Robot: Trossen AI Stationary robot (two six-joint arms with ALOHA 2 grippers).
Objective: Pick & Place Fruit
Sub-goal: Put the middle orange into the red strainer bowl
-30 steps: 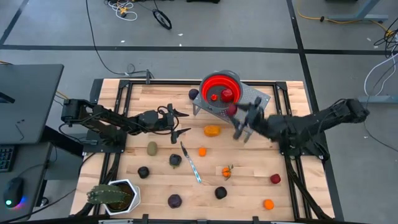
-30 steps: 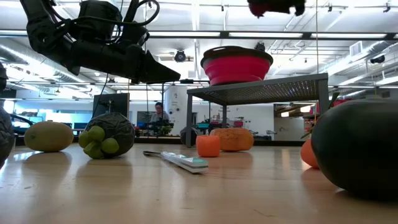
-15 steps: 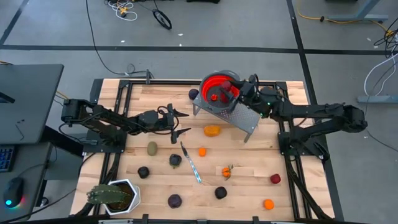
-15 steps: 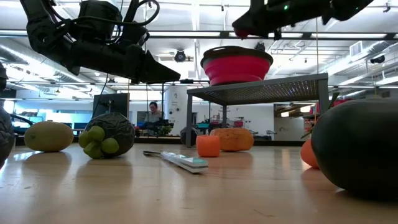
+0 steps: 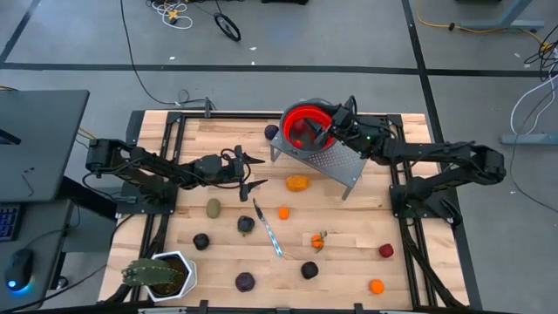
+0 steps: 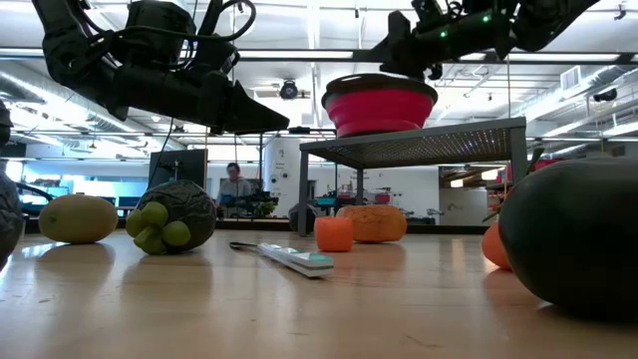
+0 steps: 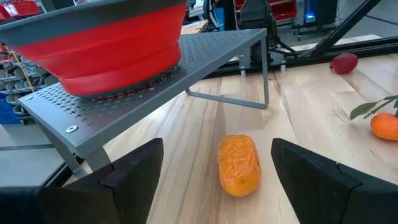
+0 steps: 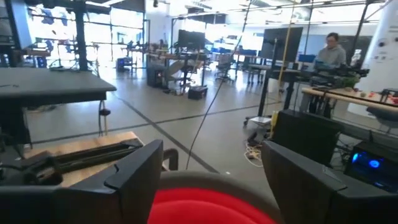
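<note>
Tabletop holds an oblong orange fruit [image 7: 239, 165], apparently pointing toward the rack [image 7: 205, 53].

A: Bowl [image 5: 306, 129]?
B: Bright red with a grey rim. It sits on a grey perforated metal stand [image 5: 336, 162], dotted with fine holes.
A: Table [image 5: 349, 253]?
B: Pale wood in lengthwise strips, with black rails.
A: Fruit colours?
B: One wrinkled orange fruit [image 5: 297, 183], a small orange piece [image 5: 283, 212], an olive green one [image 5: 214, 208], a dark purple one [image 5: 245, 282], a red one [image 5: 385, 251].
A: Knife [image 5: 268, 228]?
B: Silver with teal.
A: Plant [image 5: 150, 276]?
B: Green, in a white pot. Both arms are dark.
</note>
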